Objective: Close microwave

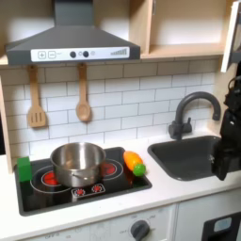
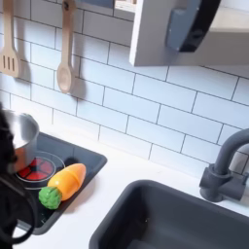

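Microwave point(image 2: 151, 34): white door, grey bar handle point(image 2: 195, 24), high above sink point(image 2: 146, 209), above faucet point(image 2: 226, 165). We read door as swung out, not shut.
Claw point(image 1: 223, 162): dark, at sink's right edge in first exterior view, well below door; whether spread or pressed together we cannot tell.
Pot point(image 1: 77, 162), toy carrot point(image 2: 66, 180): on hob left of sink.
Risks, our judgement: rising arm strikes faucet; push lands on door edge, slips off; handle snags claw.
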`<action>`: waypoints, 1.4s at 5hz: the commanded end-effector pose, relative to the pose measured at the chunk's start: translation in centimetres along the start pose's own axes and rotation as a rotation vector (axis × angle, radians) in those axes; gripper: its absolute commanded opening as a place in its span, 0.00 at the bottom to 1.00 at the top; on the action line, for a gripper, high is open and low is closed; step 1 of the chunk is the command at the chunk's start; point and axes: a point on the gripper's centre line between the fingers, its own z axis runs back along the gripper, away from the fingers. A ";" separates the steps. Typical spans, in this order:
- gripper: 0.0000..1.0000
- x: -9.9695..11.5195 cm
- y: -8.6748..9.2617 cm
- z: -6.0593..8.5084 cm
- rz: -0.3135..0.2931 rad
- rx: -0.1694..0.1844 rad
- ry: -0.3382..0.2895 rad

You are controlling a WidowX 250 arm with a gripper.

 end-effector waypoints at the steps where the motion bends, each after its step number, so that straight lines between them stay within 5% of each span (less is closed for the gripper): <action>1: 1.00 1.5 -1.5 0.3 -0.071 -0.018 -0.014; 7: 1.00 6.5 -6.2 1.3 -0.225 -0.090 -0.066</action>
